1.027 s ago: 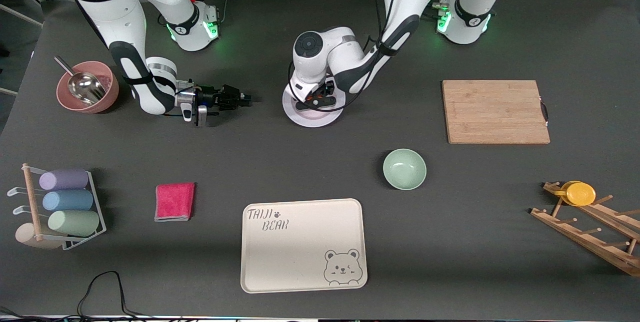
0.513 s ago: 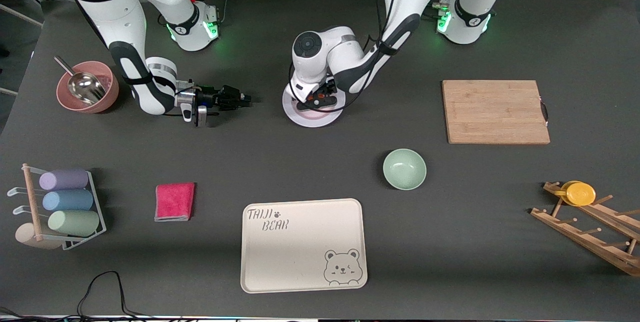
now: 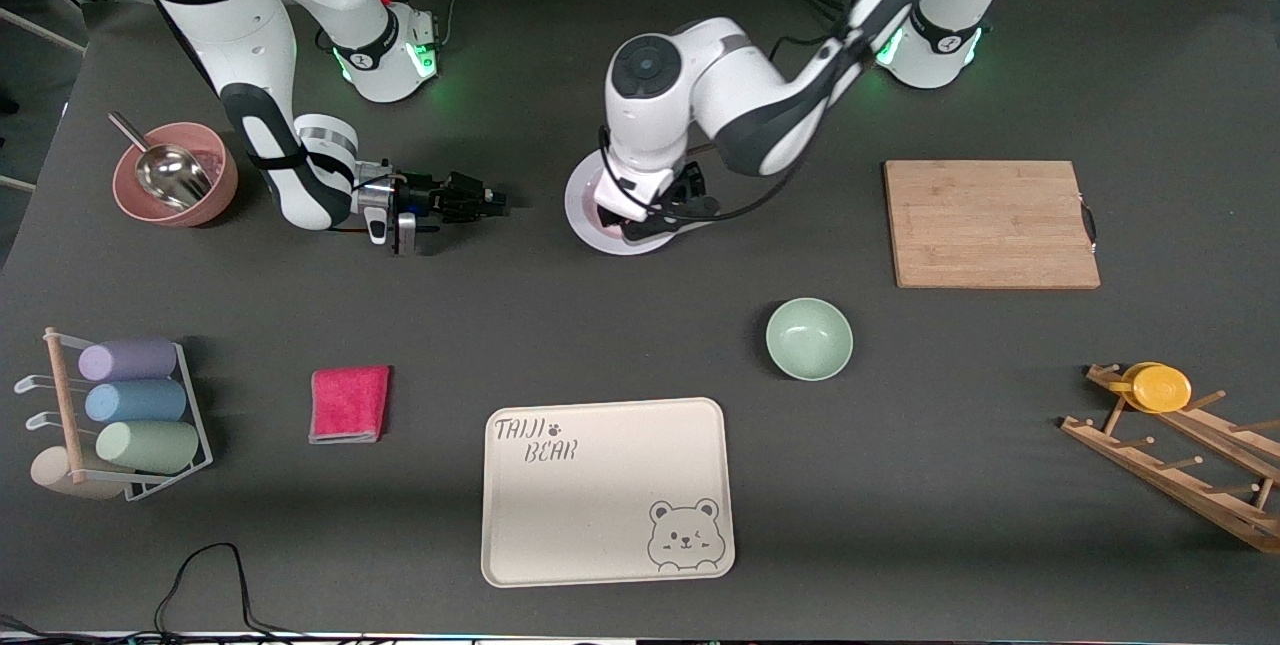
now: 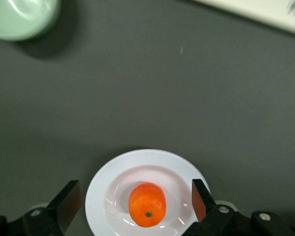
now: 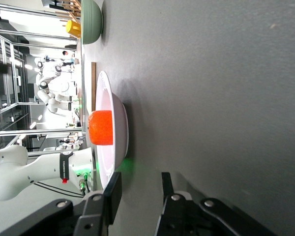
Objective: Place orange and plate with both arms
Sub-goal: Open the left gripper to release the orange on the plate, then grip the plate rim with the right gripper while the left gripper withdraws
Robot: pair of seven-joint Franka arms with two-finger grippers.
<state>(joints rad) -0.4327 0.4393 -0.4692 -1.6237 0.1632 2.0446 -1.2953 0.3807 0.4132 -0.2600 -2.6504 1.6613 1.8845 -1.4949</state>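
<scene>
Now, orange: the orange [image 4: 147, 205] lies in the middle of the plate [image 4: 101, 189], free of any grip; in the right wrist view it shows as a bright lump in the dish's hollow.
Plate: pale plate [image 3: 583, 206] flat on the table [image 3: 640, 345], midway between the two arms' ends and closer to the edge where the bases stand than to the front-camera edge.
Left gripper: left gripper [image 4: 133, 196] hangs well above the plate, fingers [image 4: 69, 199] spread wide above the orange and clear of it, holding nothing.
Right gripper: right gripper [image 3: 497, 195] sits low over the table beside the plate, toward the right arm's end, pointing at the plate's rim; its fingers [image 5: 113, 191] stand partly apart with nothing between them.
Green bowl: green bowl [image 3: 809, 338] upright, nearer the front camera than the plate, toward the left arm's end.
Tray: cream tray [image 3: 606, 491] with a bear drawing, near the front-camera edge, about mid-table.
Cutting board: wooden board [image 3: 990, 223] toward the left arm's end.
Pink cloth: folded cloth [image 3: 349, 404] toward the right arm's end, beside the tray.
Pink bowl: pink bowl [image 3: 215, 187] with a metal scoop [image 3: 165, 170] in it, at the right arm's end.
Cup rack: wire rack [image 3: 195, 420] holding pastel cups on their sides, at the right arm's end.
Wooden rack: peg rack [image 3: 1180, 460] at the left arm's end, with a yellow mug [image 3: 1160, 388] on it.
</scene>
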